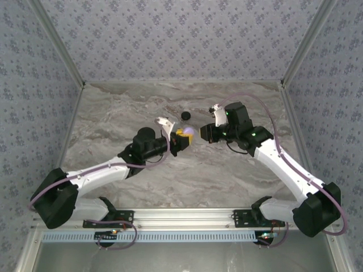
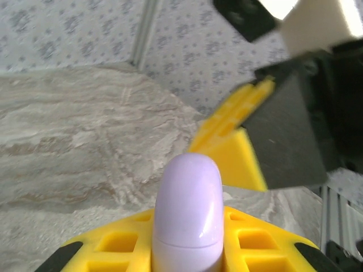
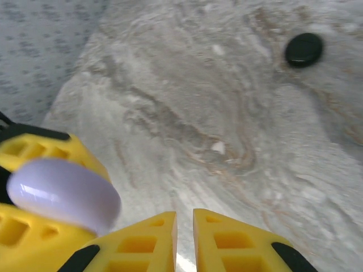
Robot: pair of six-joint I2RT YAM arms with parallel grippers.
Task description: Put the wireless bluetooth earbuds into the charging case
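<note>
A: Now, starting at the left gripper (image 2: 187,245), spread or closed?

B: Closed, pinching the charging case (image 2: 187,209). Pale lilac puck, gripped edge-on, rounded rim poking out past the yellow fingers (image 2: 113,246). Held over the marble table (image 2: 68,130), roughly mid-table in the top view.

A: Noted. And across at the right gripper (image 3: 184,238)?

B: Pressed nearly together, with just a thin slit left between the yellow tips. Nothing is nipped in that slit. Aimed toward the lilac case, tips just beside it. Touching or not, cannot tell.

A: Moving outward?

B: Farther back on the table, a black puck (image 3: 303,49), lying flat, well apart from both grippers. Between it and the right gripper's tips, a small white speck (image 3: 218,147) on the marble.

A: And the arms?

B: White links, black joints. Left arm (image 1: 102,173) and right arm (image 1: 283,164) reaching in from the near corners, meeting tip to tip near the middle. Lilac cable (image 1: 266,107) looped along each. Beyond, patterned walls (image 1: 181,39) on three sides, with aluminium posts (image 1: 59,42) in the far corners.
</note>
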